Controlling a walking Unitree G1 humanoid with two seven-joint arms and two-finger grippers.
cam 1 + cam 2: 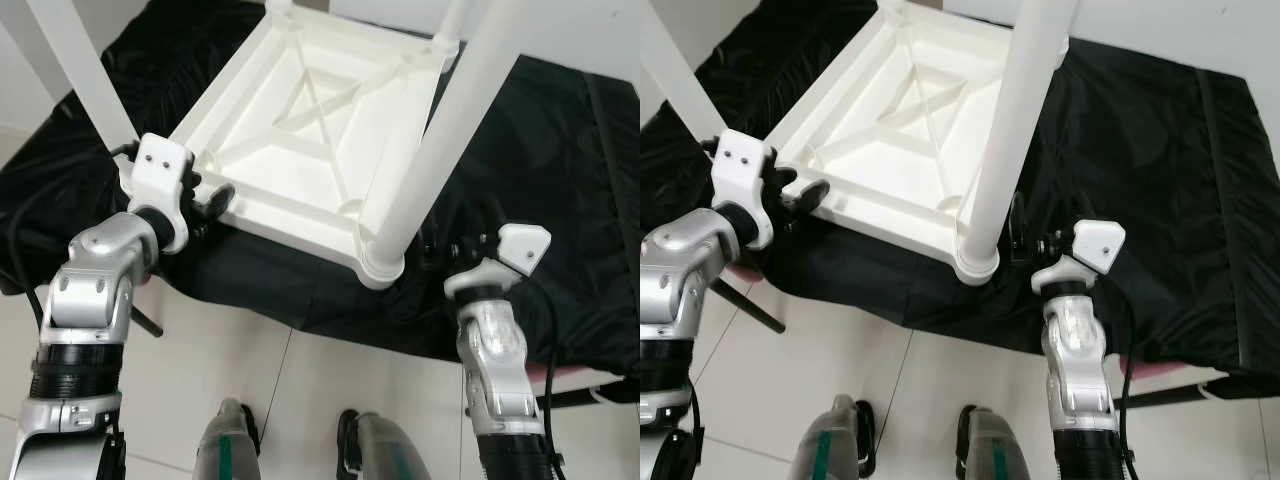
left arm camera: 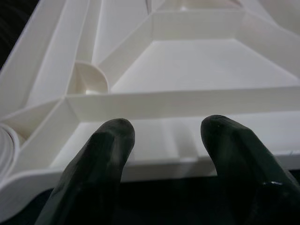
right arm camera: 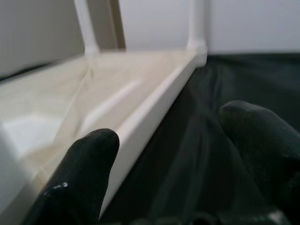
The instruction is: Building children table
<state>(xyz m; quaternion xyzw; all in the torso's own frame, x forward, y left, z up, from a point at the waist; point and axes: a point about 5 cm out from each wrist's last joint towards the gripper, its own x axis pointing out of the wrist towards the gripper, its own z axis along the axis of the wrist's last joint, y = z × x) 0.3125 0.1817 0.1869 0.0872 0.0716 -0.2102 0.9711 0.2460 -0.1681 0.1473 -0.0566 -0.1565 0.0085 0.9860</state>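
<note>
The left gripper (image 2: 164, 140) has its two black fingers (image 2: 105, 154) spread apart, their tips at the near rim of the white plastic children's table top (image 1: 310, 130), which lies upside down with its ribbed underside facing up. In the head views this gripper sits at the table top's near-left corner, just beside the white round leg (image 1: 85, 70) rising there. The right gripper (image 3: 168, 140) also holds its fingers apart, one tip close against the table top's side edge and the other over the black cloth (image 1: 1160, 180) that covers the surface beneath. It hovers just beside the near-right corner, where another white round leg (image 1: 440, 140) stands in its socket. Below lies a pale tiled floor (image 1: 250, 380).
</note>
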